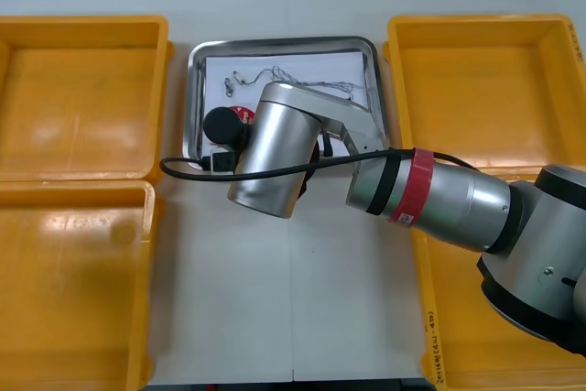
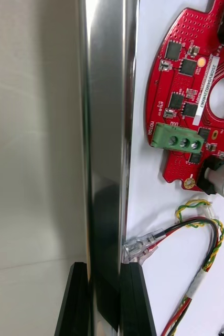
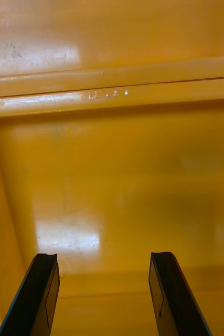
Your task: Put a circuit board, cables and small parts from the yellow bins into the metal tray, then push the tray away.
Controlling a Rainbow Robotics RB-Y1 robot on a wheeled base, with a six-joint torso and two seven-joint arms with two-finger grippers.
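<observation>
The metal tray (image 1: 194, 89), white inside, stands between the yellow bins. In it lie a round red circuit board (image 2: 188, 94), a red and yellow cable (image 2: 209, 247) and a thin pale cable (image 1: 302, 80). My right arm (image 1: 275, 148) reaches over the tray's near edge and hides its gripper in the front view. In the right wrist view, my right gripper (image 2: 105, 273) is shut on the tray's shiny rim (image 2: 109, 131), one finger on each side. My left gripper (image 3: 104, 262) hangs open over the floor of a yellow bin (image 3: 112, 157), holding nothing.
Two yellow bins (image 1: 82, 98) (image 1: 73, 281) stand at the left of the table and two (image 1: 485, 89) (image 1: 458, 336) at the right. Bare table (image 1: 284, 299) lies in front of the tray. A black cable (image 1: 183, 171) loops off the right wrist.
</observation>
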